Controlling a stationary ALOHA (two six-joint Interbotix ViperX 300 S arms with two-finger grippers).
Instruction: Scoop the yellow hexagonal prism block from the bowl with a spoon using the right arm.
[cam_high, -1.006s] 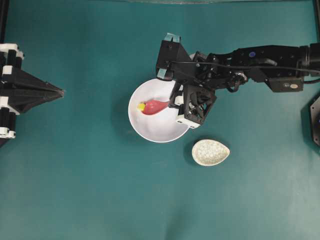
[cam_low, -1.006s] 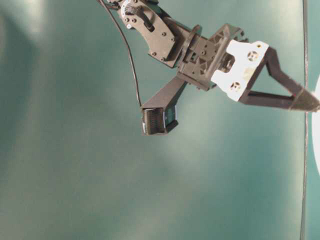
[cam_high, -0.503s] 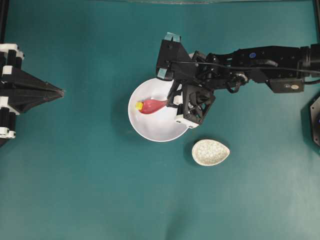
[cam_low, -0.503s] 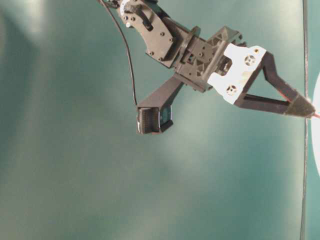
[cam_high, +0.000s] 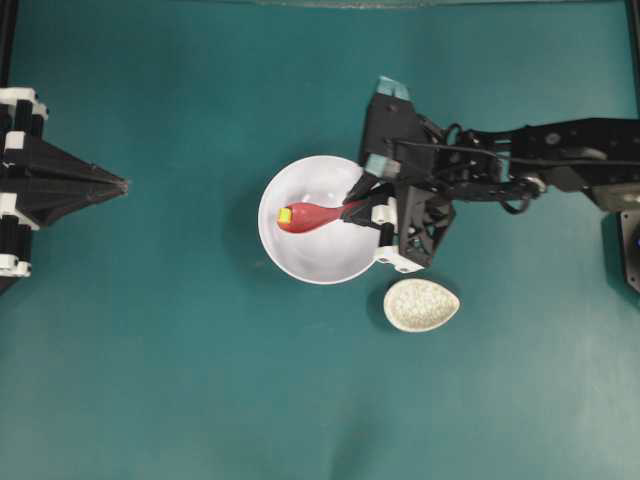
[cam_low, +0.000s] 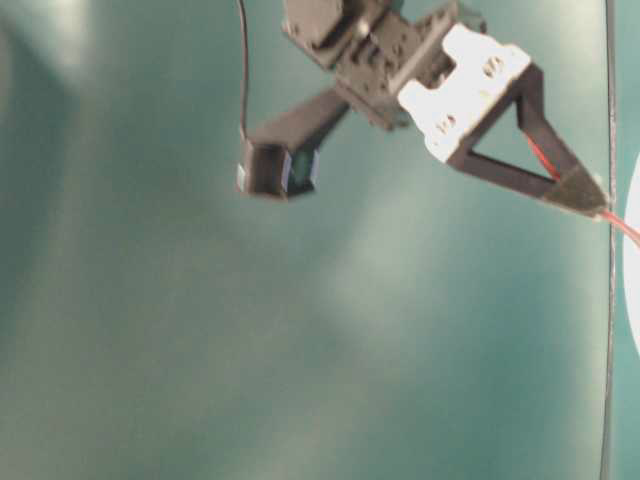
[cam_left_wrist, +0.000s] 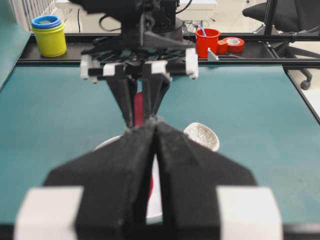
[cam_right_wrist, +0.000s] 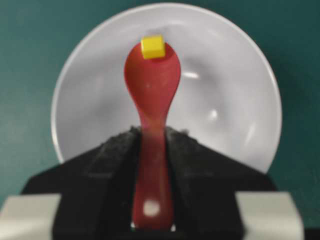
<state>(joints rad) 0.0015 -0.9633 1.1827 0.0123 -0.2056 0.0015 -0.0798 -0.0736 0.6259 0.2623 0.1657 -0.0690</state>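
While the left tool (cam_high: 118, 184) lies at the table's (cam_high: 200, 400) left edge with its two black fingers pressed together and nothing between them, its pointed tip faces the middle and stands well apart from the bowl (cam_high: 320, 262). Nothing lies on the teal surface between that tip and the bowl's left rim.

Near the middle of the table, toward the far edge, sits the bowl, white and glossy. Over its left part hangs the scoop of the spoon (cam_high: 310, 215), and the yellow hexagonal prism block (cam_high: 285, 214) rests on the scoop's far-left end, right at its tip; in the right wrist view the block (cam_right_wrist: 152, 46) sits at the scoop's front lip, with the bowl's white floor behind it. The spoon's handle runs rightward across the bowl to the right tool (cam_high: 352, 208), whose fingers are partly closed and clamp the handle from both sides. The right arm (cam_high: 520, 165) stretches from there to the table's right edge, its white-fitted wrist covering the bowl's right rim.

Just beside the bowl, toward the near right, lies a small speckled egg-shaped dish (cam_high: 422, 305), apart from the bowl and clear of the wrist's edge.
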